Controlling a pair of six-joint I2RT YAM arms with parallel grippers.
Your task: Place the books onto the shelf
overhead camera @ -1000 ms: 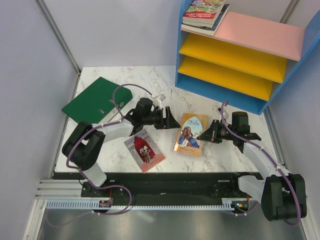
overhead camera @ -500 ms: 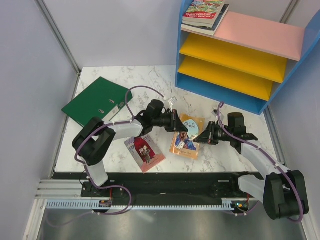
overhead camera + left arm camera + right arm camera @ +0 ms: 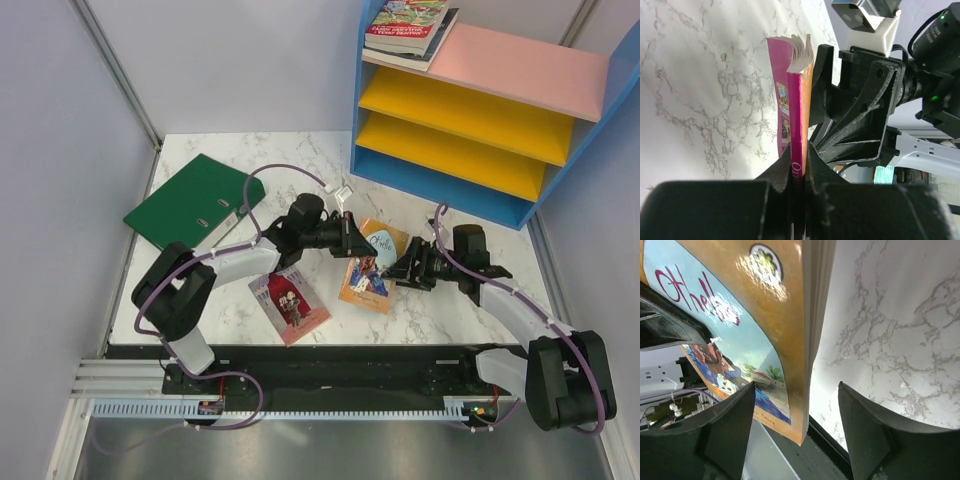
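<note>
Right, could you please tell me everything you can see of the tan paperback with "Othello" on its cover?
The tan glossy Othello paperback has a pale blue illustrated panel, a dark red script title and a magenta spine. It is tilted up on edge between the two arms, above the white marble table, with its pages slightly fanned. The left gripper is shut on its spine edge. The right gripper is open, its fingers straddling the page edge.

Robot test cell in a lab. My left arm [image 3: 230, 262] and right arm [image 3: 512, 308] are bolted to a rail [image 3: 330, 368] at the edge of a marble-print table [image 3: 300, 160], boxed in by plain panel walls [image 3: 240, 60] on aluminium posts [image 3: 115, 72]; cables [image 3: 290, 172] run exposed.
</note>
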